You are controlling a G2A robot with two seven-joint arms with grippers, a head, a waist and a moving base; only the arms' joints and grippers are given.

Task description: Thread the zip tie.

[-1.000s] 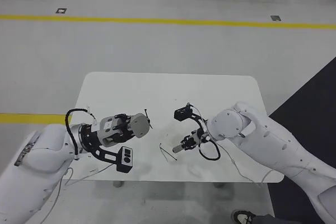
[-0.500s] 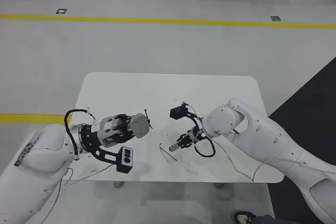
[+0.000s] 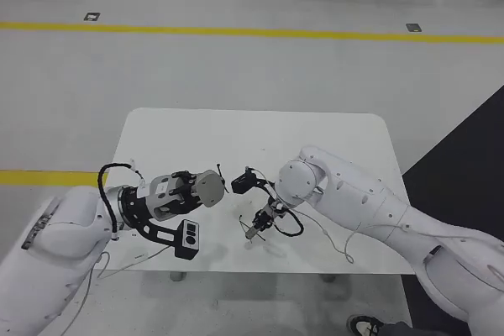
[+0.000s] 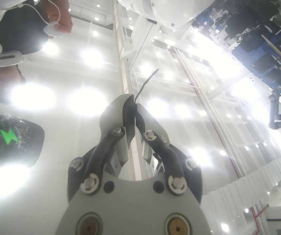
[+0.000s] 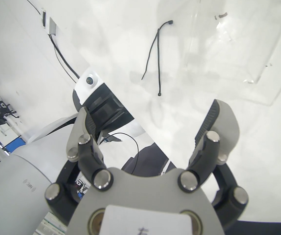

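My left gripper (image 4: 133, 103) is shut on a thin black zip tie (image 4: 145, 82), whose free end sticks out beyond the fingertips. In the top view this gripper (image 3: 215, 186) is held above the table's left half, with the tie (image 3: 221, 175) poking out of it. My right gripper (image 5: 150, 118) is open and hovers over two loose black zip ties (image 5: 155, 54) lying crossed on the white table. From above, the right gripper (image 3: 256, 227) is close over those ties (image 3: 243, 222), near the table's front edge.
The white table (image 3: 319, 143) has free room across its back and right. A clear plastic tray (image 5: 238, 50) lies flat beside the loose ties. The front edge runs just below both grippers. A thin cable (image 3: 340, 239) trails from the right arm.
The right arm has swung left and lower, bringing its open gripper over the loose ties. The left arm and its held tie have stayed where they were.
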